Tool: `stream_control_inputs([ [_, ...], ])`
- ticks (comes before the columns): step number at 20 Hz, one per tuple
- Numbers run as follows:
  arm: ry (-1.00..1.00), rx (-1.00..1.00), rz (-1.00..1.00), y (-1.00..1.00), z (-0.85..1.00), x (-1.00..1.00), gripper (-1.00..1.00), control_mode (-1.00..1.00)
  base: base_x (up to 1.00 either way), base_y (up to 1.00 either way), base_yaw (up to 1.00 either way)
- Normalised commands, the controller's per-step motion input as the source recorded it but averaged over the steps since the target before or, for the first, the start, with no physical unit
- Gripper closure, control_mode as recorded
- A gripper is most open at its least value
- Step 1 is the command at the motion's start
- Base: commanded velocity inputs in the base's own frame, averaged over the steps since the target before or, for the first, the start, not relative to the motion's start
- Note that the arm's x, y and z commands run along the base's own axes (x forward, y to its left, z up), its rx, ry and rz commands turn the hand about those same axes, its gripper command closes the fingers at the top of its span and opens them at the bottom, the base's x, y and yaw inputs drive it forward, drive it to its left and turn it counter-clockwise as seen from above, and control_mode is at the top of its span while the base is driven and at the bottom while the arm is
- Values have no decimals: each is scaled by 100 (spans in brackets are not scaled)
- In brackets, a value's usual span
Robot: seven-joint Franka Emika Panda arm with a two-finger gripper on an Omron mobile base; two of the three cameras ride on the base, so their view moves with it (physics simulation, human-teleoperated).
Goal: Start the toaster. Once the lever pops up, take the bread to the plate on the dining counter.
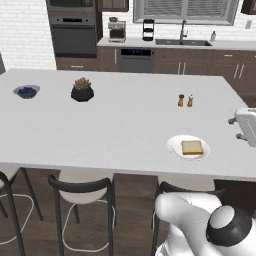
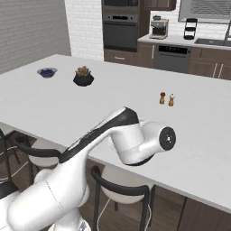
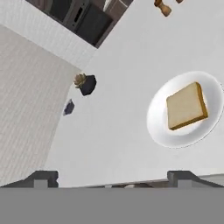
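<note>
My fingers (image 3: 113, 178) are spread wide and grasp nothing. The square light tan slice of bread (image 3: 187, 106) lies flat on the small round white plate (image 3: 157, 114), which stands on the long white worktop (image 1: 120, 130) near its edge.

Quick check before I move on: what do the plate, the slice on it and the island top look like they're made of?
Plate: glossy white, likely glazed ceramic, with soft shading along its rim. Bread: matte tan toast with a darker crust edge. Dining counter: smooth, plain white slab, perhaps laminate or solid surface; the rendering leaves it open.
</note>
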Motion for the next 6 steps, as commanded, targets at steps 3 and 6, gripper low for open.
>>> stream_control_inputs([
  [3,-41,18,4,73,31,-46,-100,-100,0,0,0],
  [6,-44,16,1,98,15,-8,-100,-100,0,0,0],
])
